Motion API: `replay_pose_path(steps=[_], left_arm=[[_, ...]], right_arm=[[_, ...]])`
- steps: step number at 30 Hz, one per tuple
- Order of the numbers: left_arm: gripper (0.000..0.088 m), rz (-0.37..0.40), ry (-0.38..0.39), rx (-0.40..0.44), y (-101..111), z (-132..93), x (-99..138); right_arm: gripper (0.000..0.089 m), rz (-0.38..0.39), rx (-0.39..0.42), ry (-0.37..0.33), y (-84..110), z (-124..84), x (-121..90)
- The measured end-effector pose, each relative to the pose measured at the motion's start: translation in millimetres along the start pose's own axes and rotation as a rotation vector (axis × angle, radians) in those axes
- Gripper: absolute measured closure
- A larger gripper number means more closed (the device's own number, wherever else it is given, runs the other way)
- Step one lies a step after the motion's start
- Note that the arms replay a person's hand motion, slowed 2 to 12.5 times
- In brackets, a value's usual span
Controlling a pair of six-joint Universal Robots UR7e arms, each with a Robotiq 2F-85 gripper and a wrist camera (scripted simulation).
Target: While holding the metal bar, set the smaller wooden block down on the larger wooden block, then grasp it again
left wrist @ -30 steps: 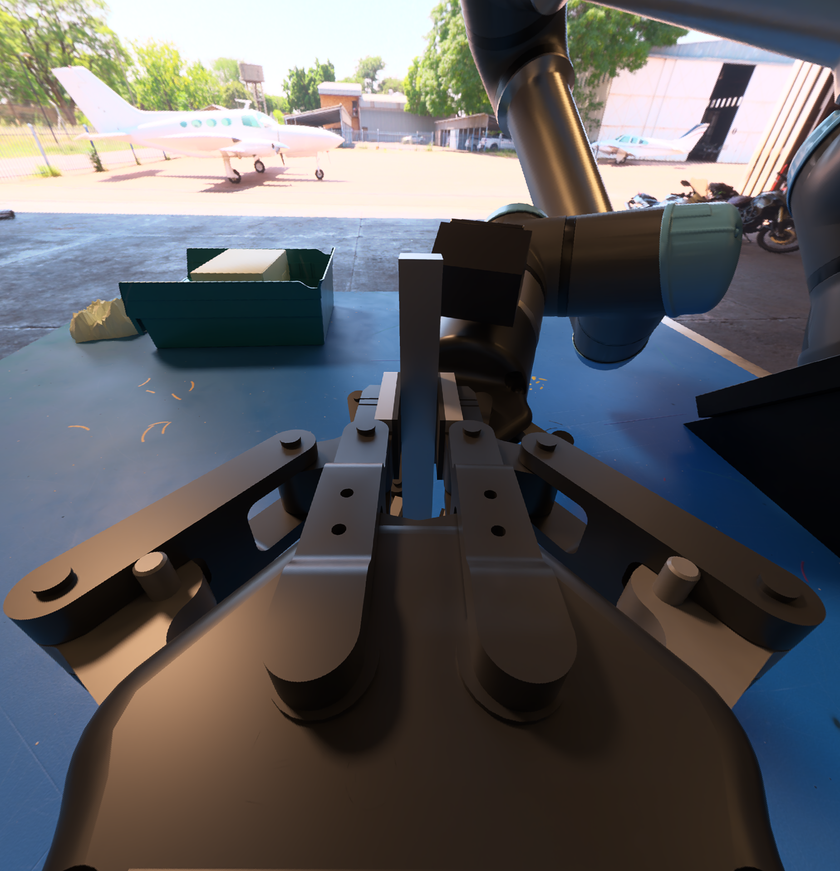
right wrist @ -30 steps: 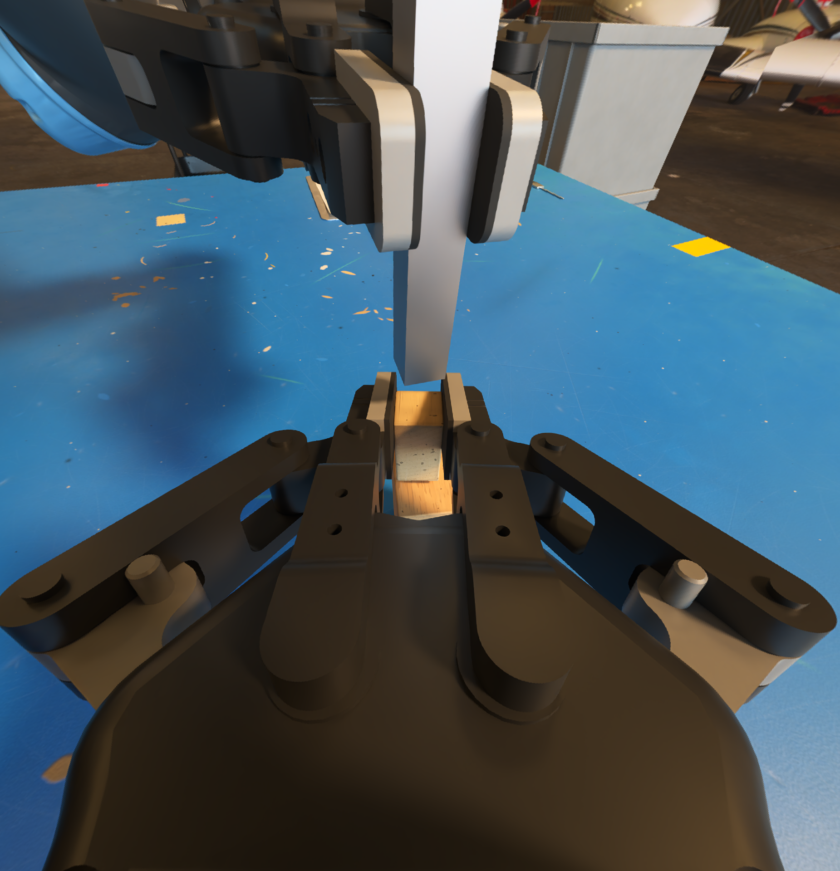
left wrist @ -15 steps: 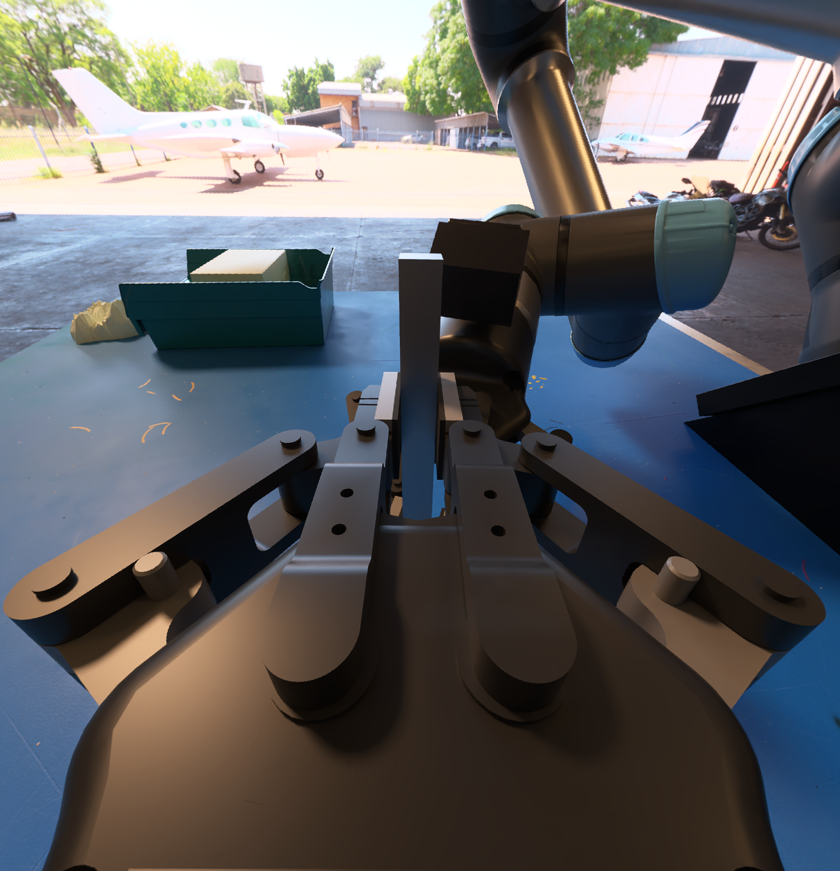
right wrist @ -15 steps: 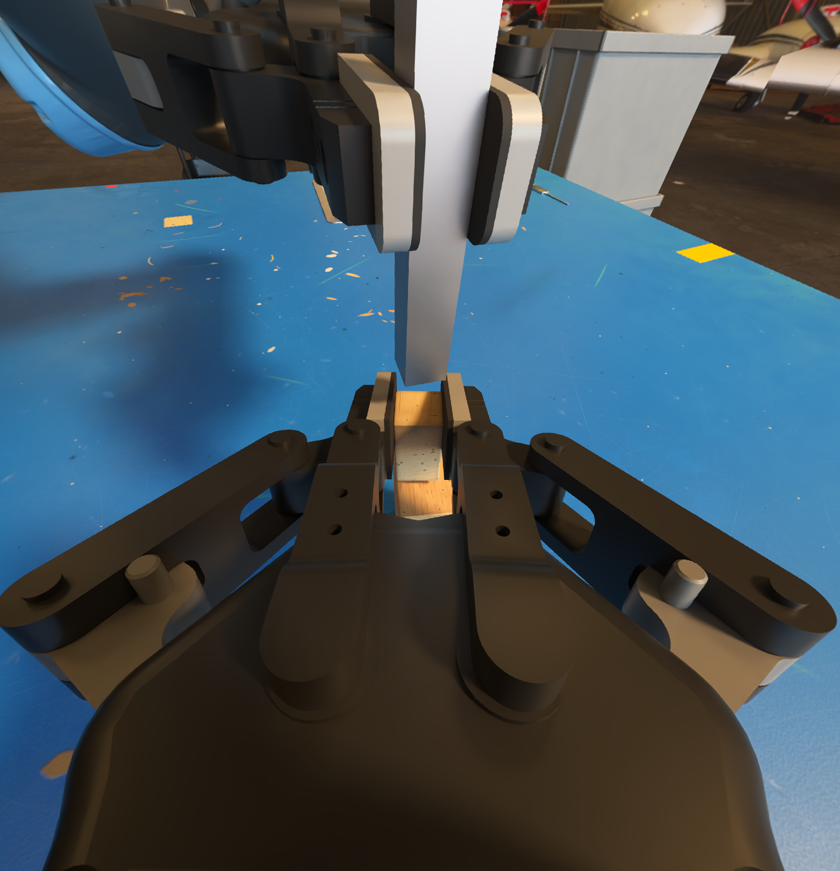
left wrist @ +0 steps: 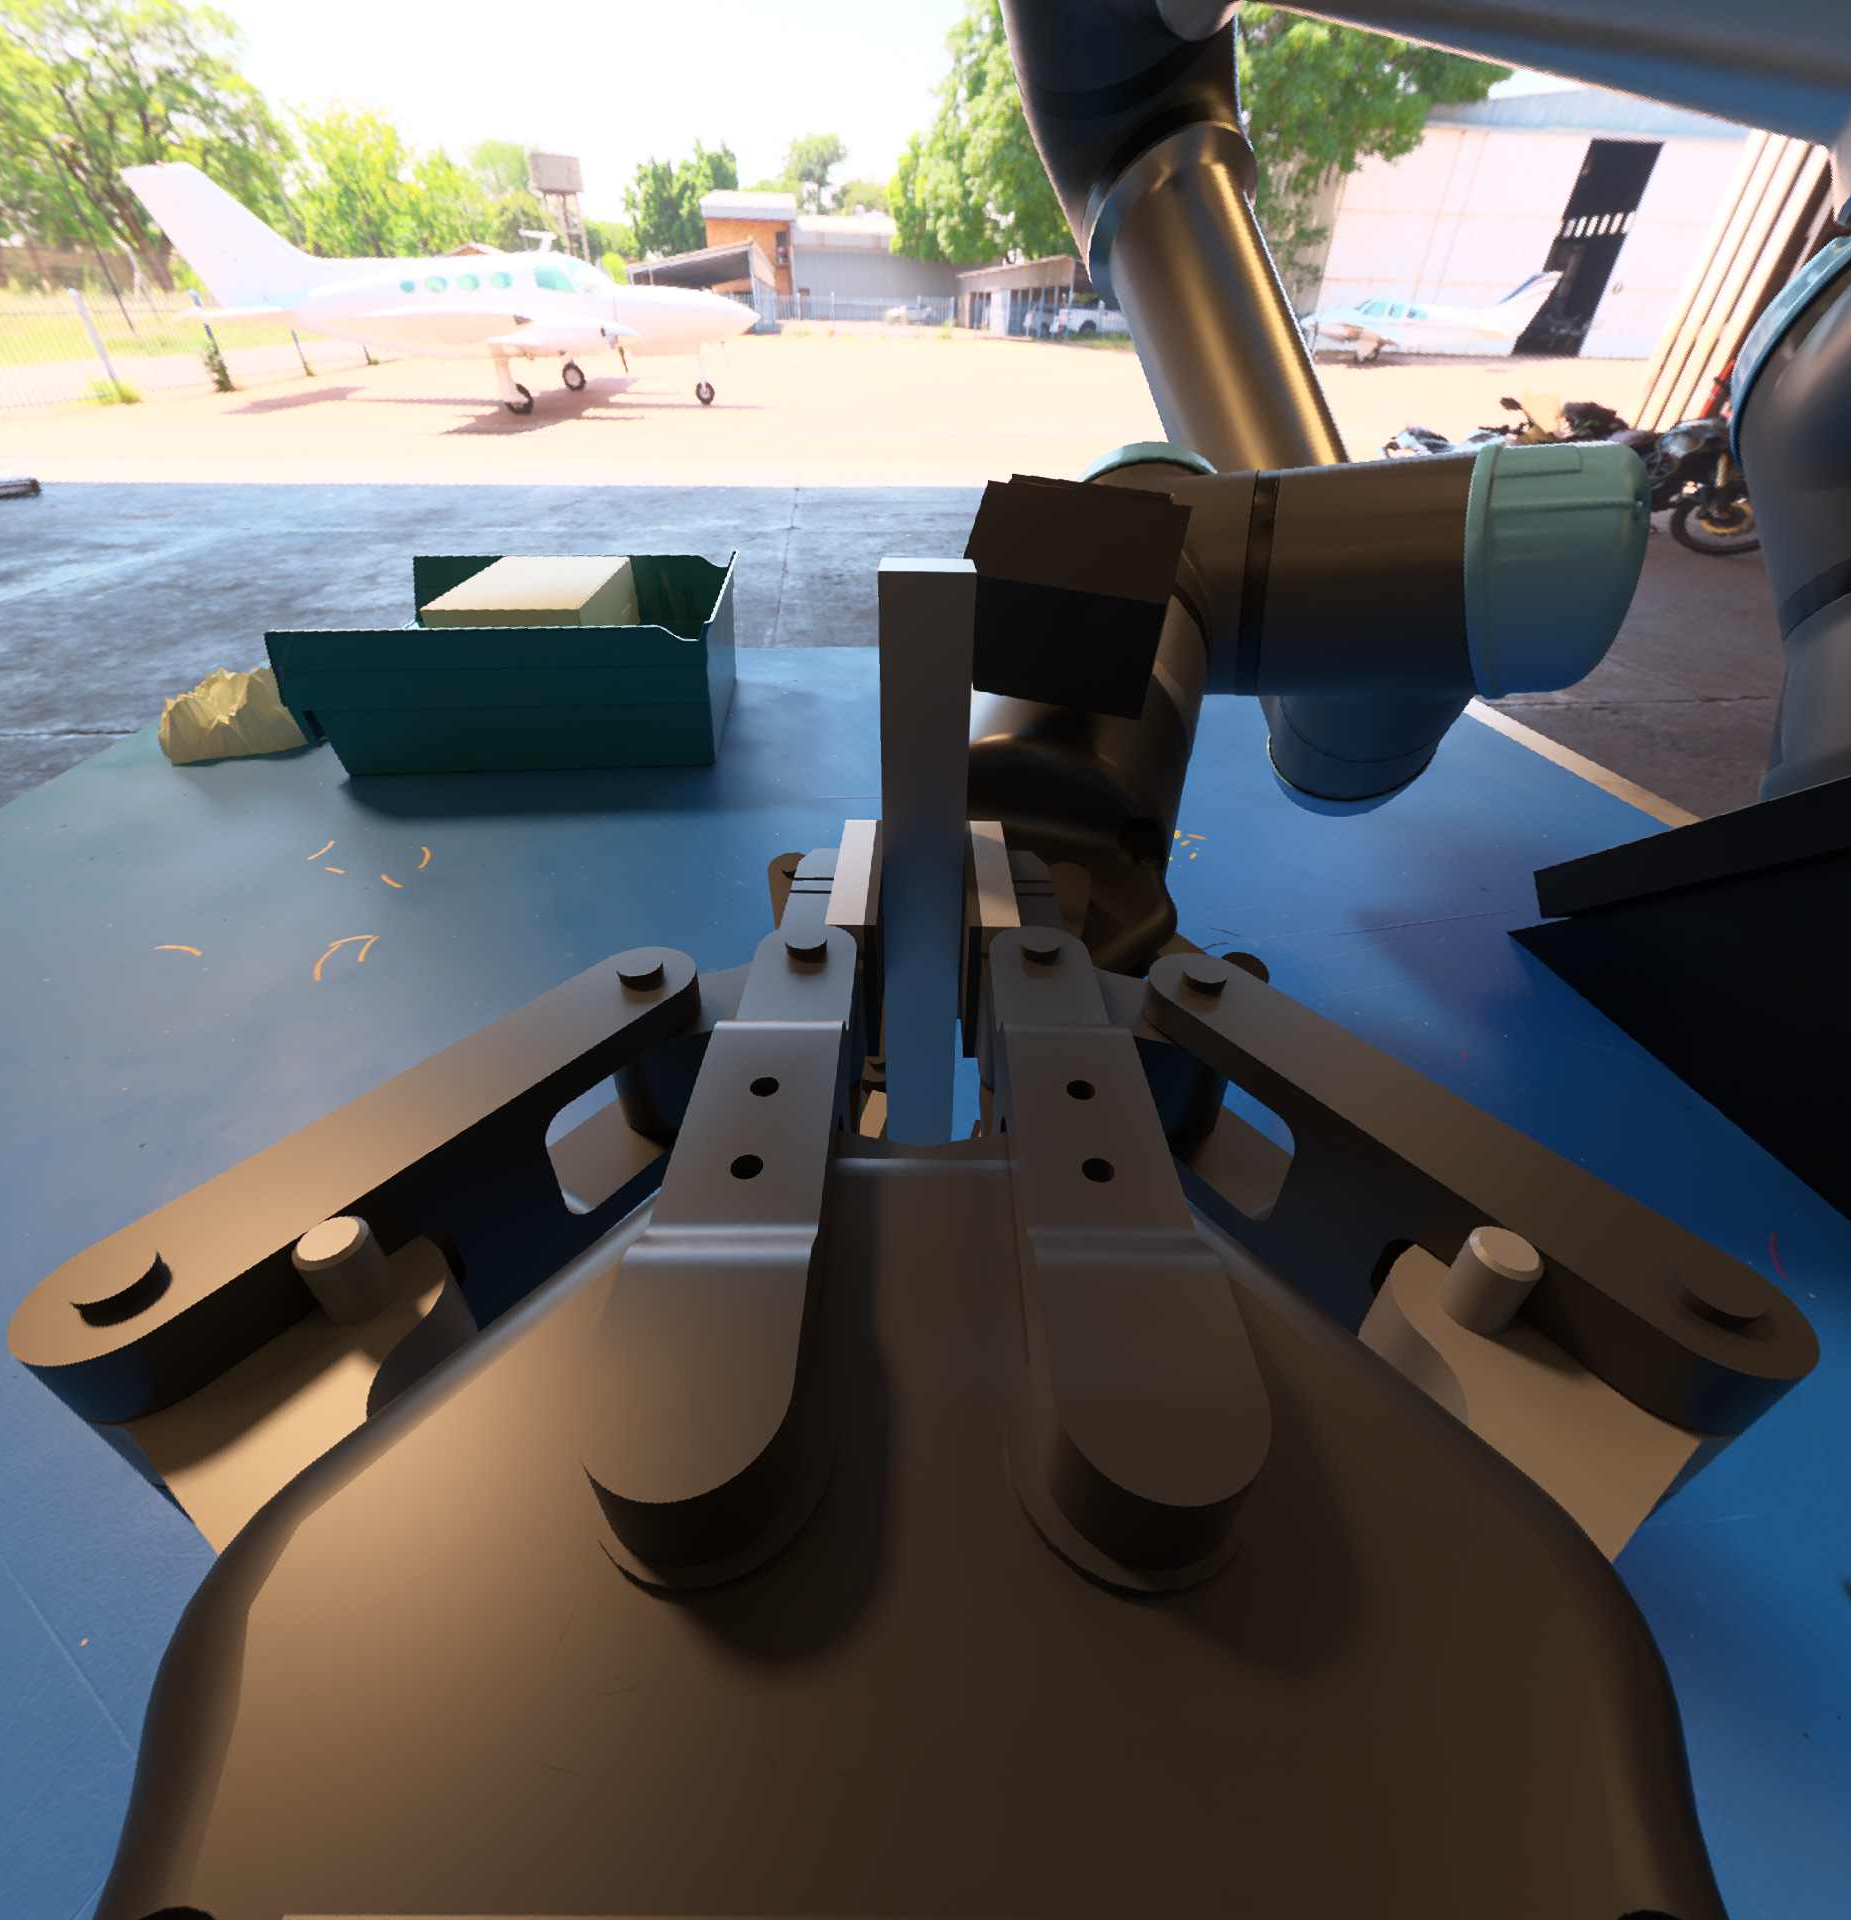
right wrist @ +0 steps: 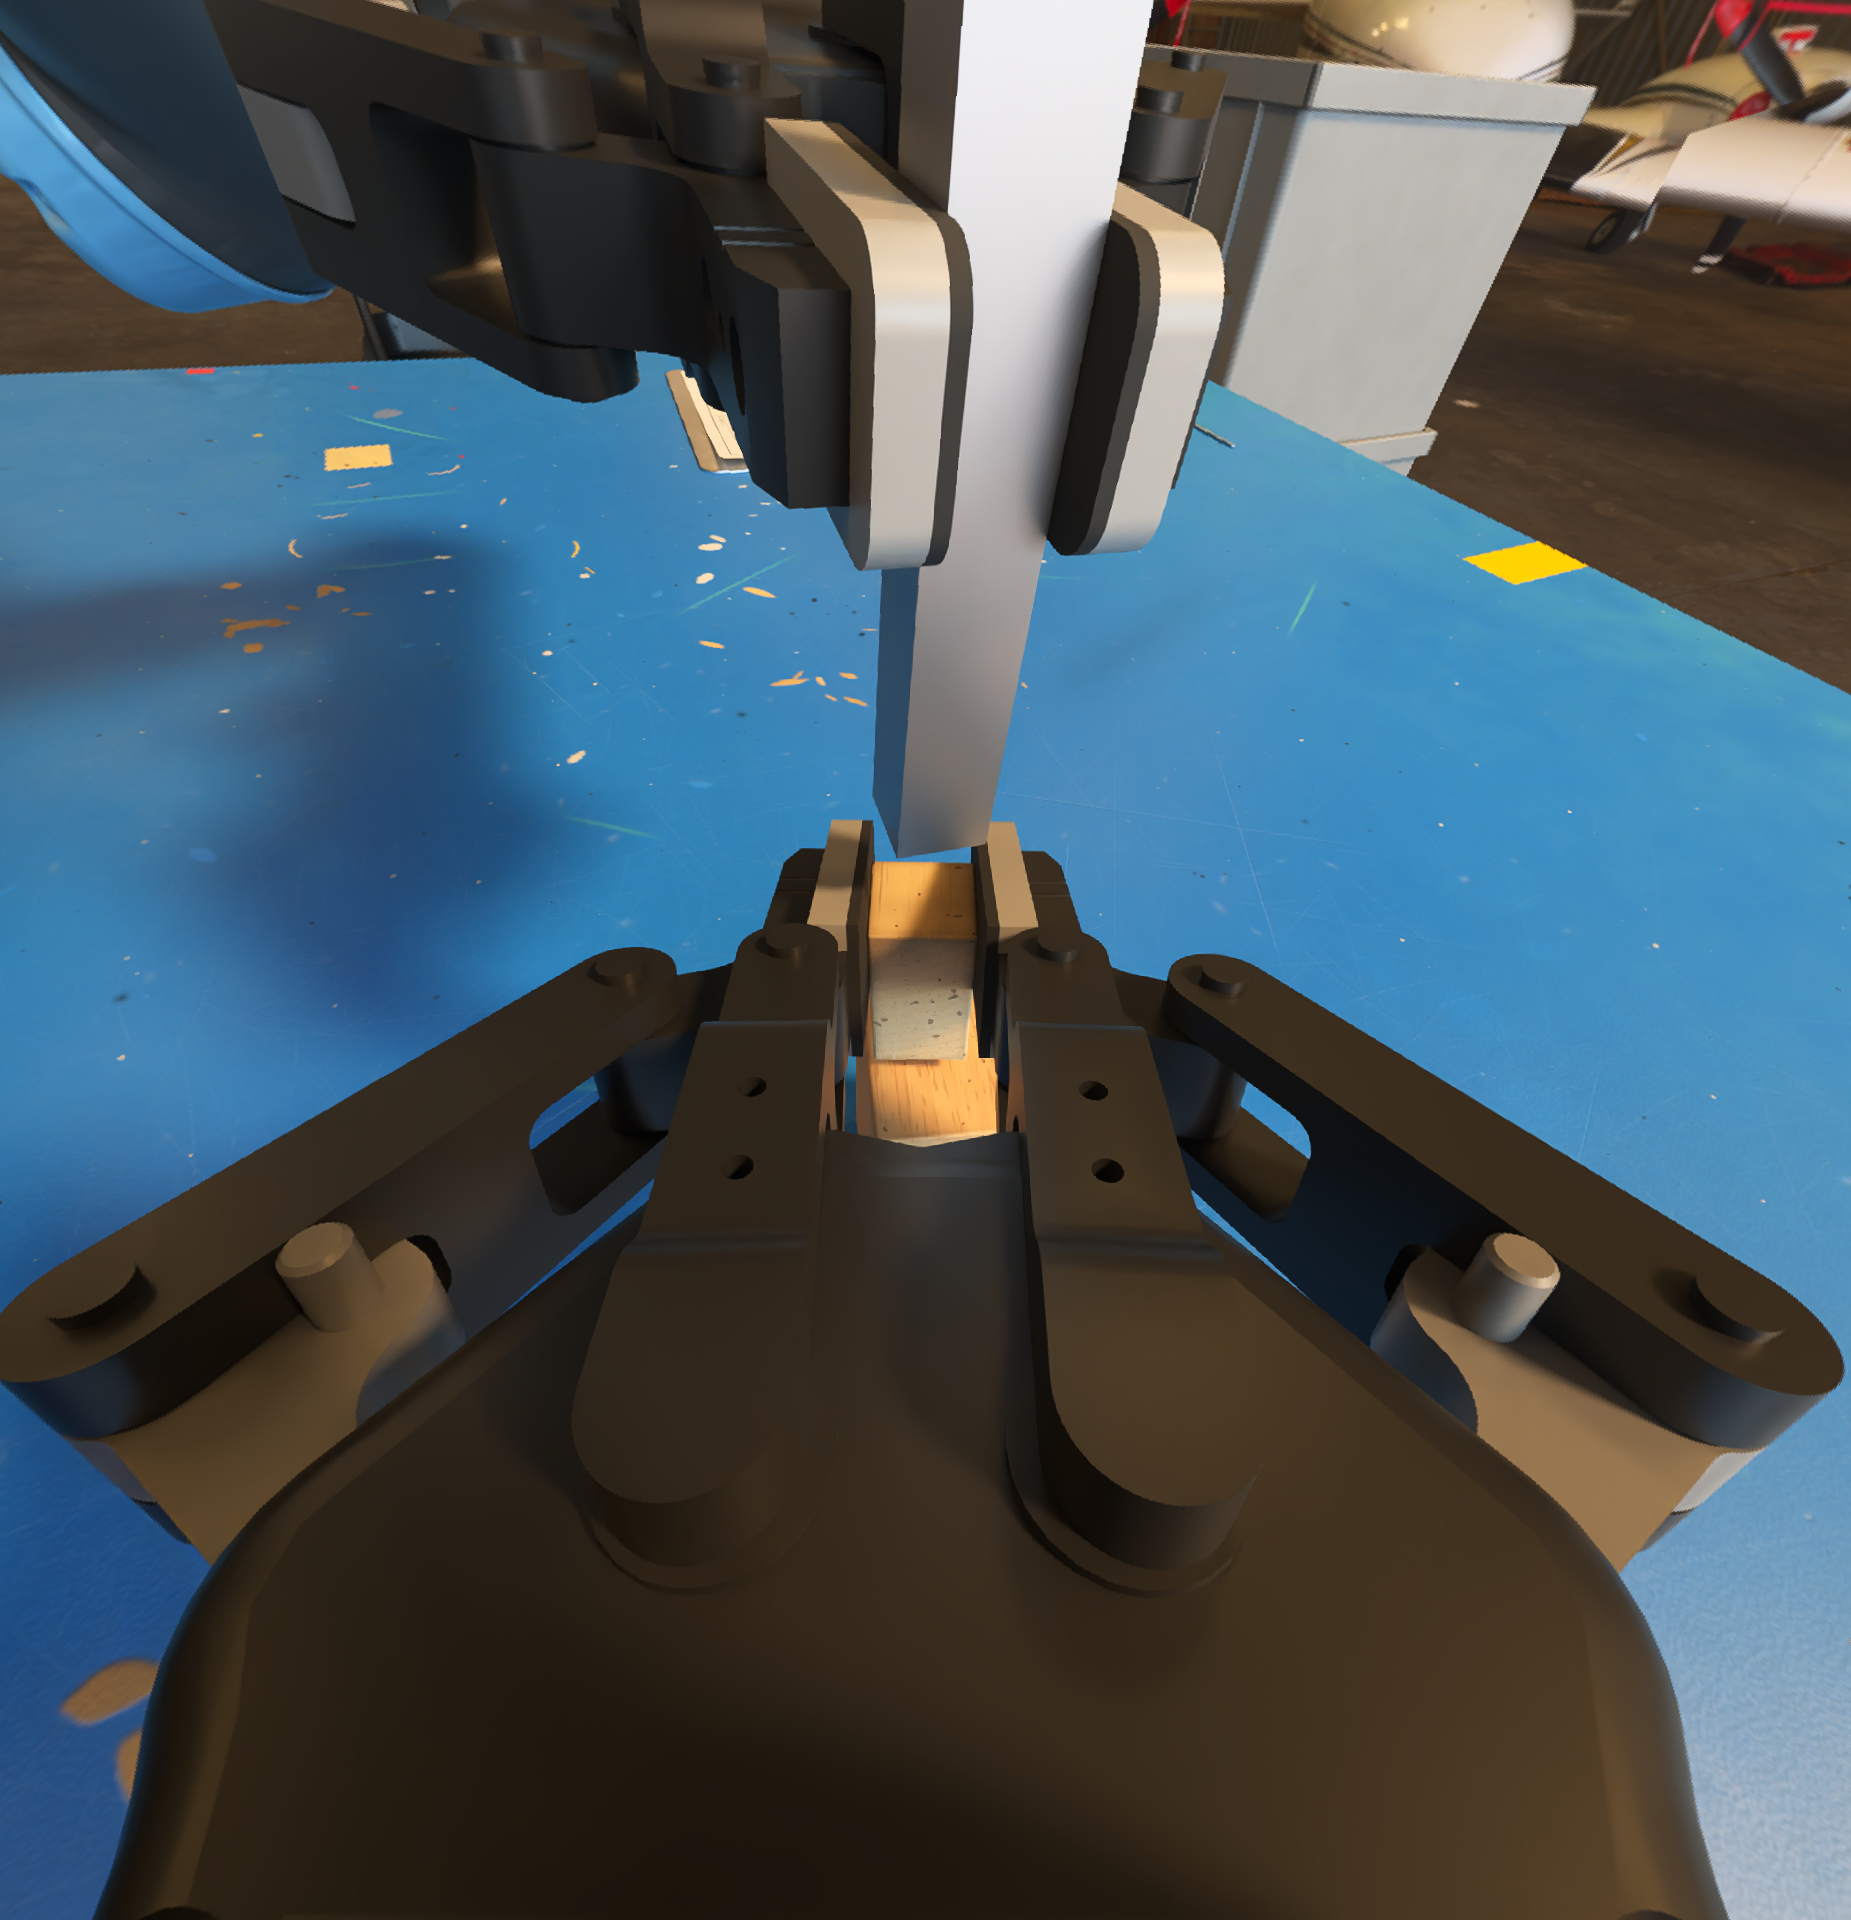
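Note:
My left gripper (left wrist: 923,878) is shut on the grey metal bar (left wrist: 926,727), which stands upright. In the right wrist view the left gripper (right wrist: 1004,535) hangs at the top with the bar (right wrist: 952,727). The bar's lower end sits just above my right fingertips. My right gripper (right wrist: 921,883) is shut on the smaller block (right wrist: 921,1003), whose top is pale and speckled. Orange-tan wood of the larger block (right wrist: 926,1107) shows beyond and before it. I cannot tell whether the two touch. The right arm (left wrist: 1347,592) stands behind the bar.
The blue table (right wrist: 1420,831) carries paint flecks. A green bin (left wrist: 516,696) holding a cream block (left wrist: 531,594) stands at the far left, with a crumpled yellow lump (left wrist: 225,717) beside it. A black wedge (left wrist: 1731,987) is at the right. A grey cabinet (right wrist: 1368,260) stands off the table.
The right wrist view has shifted very slightly. Both grips are unchanged.

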State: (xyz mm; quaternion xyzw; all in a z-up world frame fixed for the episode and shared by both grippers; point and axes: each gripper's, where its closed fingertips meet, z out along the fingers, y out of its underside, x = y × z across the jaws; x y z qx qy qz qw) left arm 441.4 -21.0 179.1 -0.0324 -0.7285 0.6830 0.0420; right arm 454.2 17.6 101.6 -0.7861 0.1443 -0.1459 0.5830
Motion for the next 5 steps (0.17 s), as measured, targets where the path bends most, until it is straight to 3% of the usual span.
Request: replay_pose_path(steps=[5], left_arm=[[0.0761,0.001,-0.002,0.000,0.1,0.3,-0.1]], right_arm=[[0.0727,0.006,0.000,-0.006,0.1,-0.1,0.1]])
